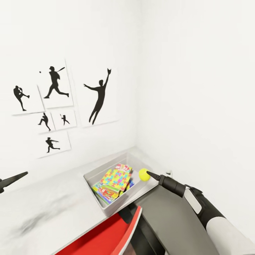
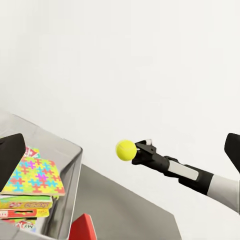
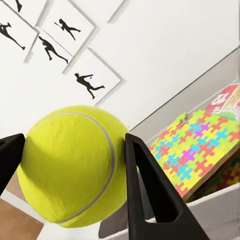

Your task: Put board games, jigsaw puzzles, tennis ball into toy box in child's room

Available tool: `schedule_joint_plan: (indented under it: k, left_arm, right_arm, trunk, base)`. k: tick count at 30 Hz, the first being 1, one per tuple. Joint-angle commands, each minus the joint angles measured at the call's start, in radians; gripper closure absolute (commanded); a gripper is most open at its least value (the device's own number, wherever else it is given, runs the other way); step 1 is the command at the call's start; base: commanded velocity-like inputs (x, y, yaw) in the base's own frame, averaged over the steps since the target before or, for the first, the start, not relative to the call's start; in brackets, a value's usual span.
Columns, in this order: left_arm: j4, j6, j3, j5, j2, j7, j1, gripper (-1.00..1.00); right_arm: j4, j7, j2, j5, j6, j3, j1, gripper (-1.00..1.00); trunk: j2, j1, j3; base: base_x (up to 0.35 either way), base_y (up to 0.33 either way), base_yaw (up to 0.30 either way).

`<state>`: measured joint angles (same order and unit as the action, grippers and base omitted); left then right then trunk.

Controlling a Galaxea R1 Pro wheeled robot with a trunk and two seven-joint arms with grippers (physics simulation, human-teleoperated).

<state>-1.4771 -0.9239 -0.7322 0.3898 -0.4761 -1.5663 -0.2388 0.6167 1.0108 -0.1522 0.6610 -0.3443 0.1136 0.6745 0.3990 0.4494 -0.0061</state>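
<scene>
Head view: right gripper (image 1: 148, 174) is pinching tennis ball (image 1: 143, 174) over the toy box's (image 1: 106, 167) right rim; puzzle (image 1: 116, 178) is lying inside. Left gripper (image 1: 14, 178) is at far left, state unclear.

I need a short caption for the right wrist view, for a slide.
Right gripper clamps the tennis ball beside the toy box holding a jigsaw puzzle.

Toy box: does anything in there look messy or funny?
A bit messy. In the toy box, the top puzzle lies tilted on the game boxes instead of flat, and the pile leans unevenly. Nothing has spilled out. The ball is not in yet; the right tool holds it just above the box's rim.
</scene>
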Motion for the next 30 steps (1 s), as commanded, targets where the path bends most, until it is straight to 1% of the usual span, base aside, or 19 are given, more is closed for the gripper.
schedule_joint_plan:
  k: [1,6,13,30]
  left_arm:
    - [0.000,-0.010,0.006,-0.002,0.000,-0.005,0.000,-1.00]
    - [0.000,-0.008,0.016,-0.002,-0.002,-0.005,0.000,-1.00]
    - [0.000,-0.007,0.017,-0.002,-0.003,-0.005,0.000,-1.00]
    - [0.000,-0.007,0.017,-0.002,-0.004,-0.005,0.000,-1.00]
  right_arm:
    - [0.000,0.000,-0.001,0.010,-0.009,0.004,0.000,1.00]
    - [-0.001,0.000,-0.002,0.010,-0.009,0.004,0.000,1.00]
    - [-0.001,0.004,-0.004,0.014,-0.009,0.004,0.000,1.00]
    - [-0.001,0.009,-0.004,0.017,0.005,0.005,0.000,1.00]
  trunk:
    - [0.001,0.001,-0.001]
    - [0.001,0.001,-0.001]
    - [0.001,0.001,-0.001]
    - [0.001,0.001,-0.001]
  base:
    - [0.102,-0.023,0.001]
    - [0.033,0.017,0.000]
    - [0.027,0.157,0.000]
    - [0.002,0.007,0.000]
